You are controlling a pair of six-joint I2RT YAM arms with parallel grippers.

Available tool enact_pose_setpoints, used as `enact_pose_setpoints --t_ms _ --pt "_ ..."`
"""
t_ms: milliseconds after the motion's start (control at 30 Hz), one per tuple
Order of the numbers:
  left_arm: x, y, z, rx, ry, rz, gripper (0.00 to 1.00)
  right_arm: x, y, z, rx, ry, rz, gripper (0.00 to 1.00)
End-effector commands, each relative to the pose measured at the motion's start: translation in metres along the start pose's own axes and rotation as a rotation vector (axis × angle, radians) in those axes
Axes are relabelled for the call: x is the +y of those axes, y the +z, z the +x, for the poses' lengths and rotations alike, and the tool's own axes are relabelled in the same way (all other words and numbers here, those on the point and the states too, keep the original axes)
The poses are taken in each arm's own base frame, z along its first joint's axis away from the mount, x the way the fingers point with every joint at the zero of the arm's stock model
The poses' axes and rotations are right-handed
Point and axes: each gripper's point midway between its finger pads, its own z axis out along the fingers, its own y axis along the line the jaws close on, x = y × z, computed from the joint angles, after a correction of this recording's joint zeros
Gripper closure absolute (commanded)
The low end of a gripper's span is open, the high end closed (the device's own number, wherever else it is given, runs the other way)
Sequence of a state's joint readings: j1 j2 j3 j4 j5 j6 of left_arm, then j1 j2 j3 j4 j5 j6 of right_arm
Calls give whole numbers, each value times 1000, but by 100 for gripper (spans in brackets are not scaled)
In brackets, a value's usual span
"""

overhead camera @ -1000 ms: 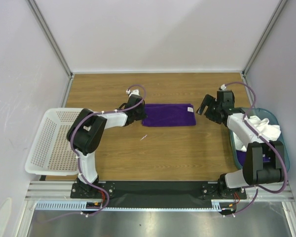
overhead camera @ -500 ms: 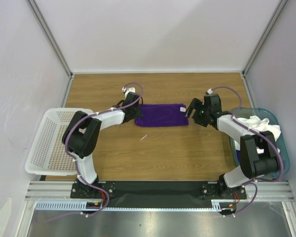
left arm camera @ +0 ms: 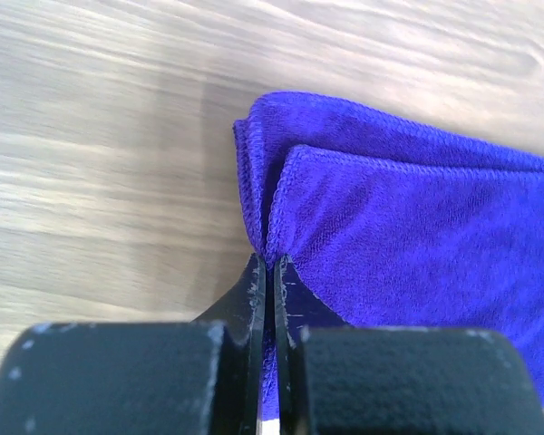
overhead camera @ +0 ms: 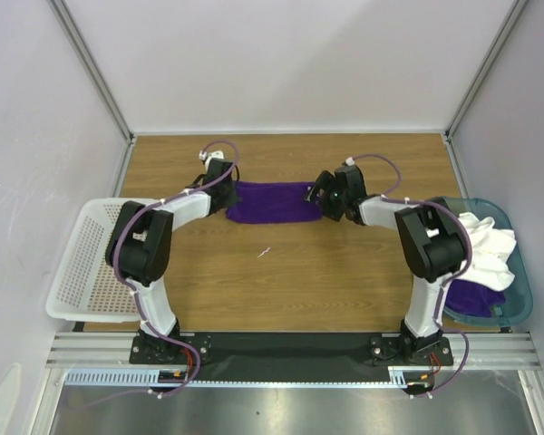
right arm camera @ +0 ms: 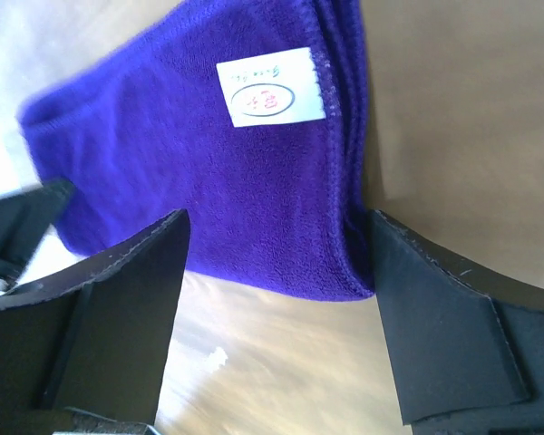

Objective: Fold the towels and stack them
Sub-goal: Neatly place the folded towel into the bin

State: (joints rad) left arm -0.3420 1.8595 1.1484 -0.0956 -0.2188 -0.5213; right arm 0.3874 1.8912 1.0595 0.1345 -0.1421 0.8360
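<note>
A folded deep-purple towel (overhead camera: 272, 201) lies flat on the wooden table at the middle back. My left gripper (overhead camera: 225, 196) is shut on its left edge; in the left wrist view the closed fingertips (left arm camera: 272, 265) pinch the layered corner of the towel (left arm camera: 417, 227). My right gripper (overhead camera: 322, 201) is open at the towel's right end. In the right wrist view the open gripper (right arm camera: 276, 227) straddles the towel's end (right arm camera: 190, 172), which carries a white tag (right arm camera: 272, 88). A large white towel (overhead camera: 485, 243) and another purple towel (overhead camera: 471, 295) lie in the teal bin.
The teal bin (overhead camera: 522, 281) stands at the right edge of the table. A white perforated basket (overhead camera: 91, 263) hangs over the left edge. A small white scrap (overhead camera: 266, 252) lies on the wood in front of the towel.
The left gripper has dragged the purple towel to the left. The right gripper has moved left from beside the bin to the towel's right end.
</note>
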Motion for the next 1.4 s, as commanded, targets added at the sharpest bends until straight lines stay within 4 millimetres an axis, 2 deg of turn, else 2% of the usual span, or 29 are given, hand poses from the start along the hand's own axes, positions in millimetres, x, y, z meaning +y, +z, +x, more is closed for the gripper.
enact_pose_setpoints --t_ms 0,100,133,167,200,233,267,300,333,367,400,467,500,533,567,600,667,733,800,833,867,933,1033,1067,1100,1167,1200,1267,1367 --pt "6 -8 -32 -61 -19 27 100 19 25 -10 -46 35 -36 17" --pt "24 -3 -39 -64 -61 9 100 35 49 -15 -54 42 -61 18" --pt "28 -2 -40 -66 -66 0 100 29 64 -9 -34 45 -47 18" --pt "31 -3 -43 -75 -71 -5 100 51 70 -20 -53 44 -89 18" --pt "39 -3 -47 -80 -80 -20 100 56 79 -20 -51 45 -98 18" --pt "44 -3 -51 -93 -87 -35 100 49 96 -12 -29 49 -87 18" --pt "49 -3 -53 -99 -94 -43 100 57 107 -10 -23 51 -105 19" --pt "59 -3 -59 -110 -113 -59 100 91 113 -22 -41 48 -177 19" --pt "65 -3 -63 -118 -123 -67 100 110 120 -22 -26 41 -223 19" --pt "70 -3 -66 -122 -132 -74 100 96 148 -2 21 45 -190 19" --pt "83 -2 -73 -133 -161 -90 100 156 146 -19 -18 3 -305 19" --pt "92 0 -84 -143 -194 -82 100 170 167 -10 -5 -31 -301 19" --pt "104 1 -91 -150 -229 -97 100 160 194 7 11 -47 -288 18" --pt "109 1 -95 -157 -246 -102 100 209 182 -12 -49 -76 -396 16" --pt "115 1 -98 -165 -260 -109 100 223 181 -15 -67 -78 -440 14" --pt "120 -1 -103 -178 -281 -118 100 218 191 -12 -71 -65 -449 14" --pt "142 -6 -113 -210 -322 -161 100 228 185 -26 -113 -38 -494 12" --pt "166 -10 -115 -235 -392 -216 100 241 165 -42 -140 -67 -511 10" --pt "186 -16 -121 -266 -479 -237 100 229 159 -47 -145 -163 -456 4" --pt "191 -17 -122 -282 -499 -241 100 239 136 -64 -167 -193 -435 3" --pt "197 -19 -124 -292 -514 -253 100 222 134 -72 -166 -221 -376 2" --pt "203 -21 -137 -322 -525 -264 100 228 96 -101 -202 -235 -339 0" --pt "204 -17 -151 -337 -514 -268 100 202 73 -125 -208 -238 -250 0" --pt "204 -15 -152 -334 -511 -269 99 212 47 -138 -234 -239 -265 0" --pt "204 -10 -149 -313 -499 -273 100 188 50 -135 -210 -232 -219 0" --pt "203 -13 -160 -328 -492 -276 100 196 21 -142 -230 -246 -256 0" --pt "204 -13 -161 -323 -479 -279 100 172 26 -130 -196 -245 -217 0" --pt "205 -25 -170 -347 -471 -291 100 171 12 -127 -199 -254 -228 0" --pt "205 -48 -183 -386 -456 -307 100 147 16 -105 -132 -254 -195 0"
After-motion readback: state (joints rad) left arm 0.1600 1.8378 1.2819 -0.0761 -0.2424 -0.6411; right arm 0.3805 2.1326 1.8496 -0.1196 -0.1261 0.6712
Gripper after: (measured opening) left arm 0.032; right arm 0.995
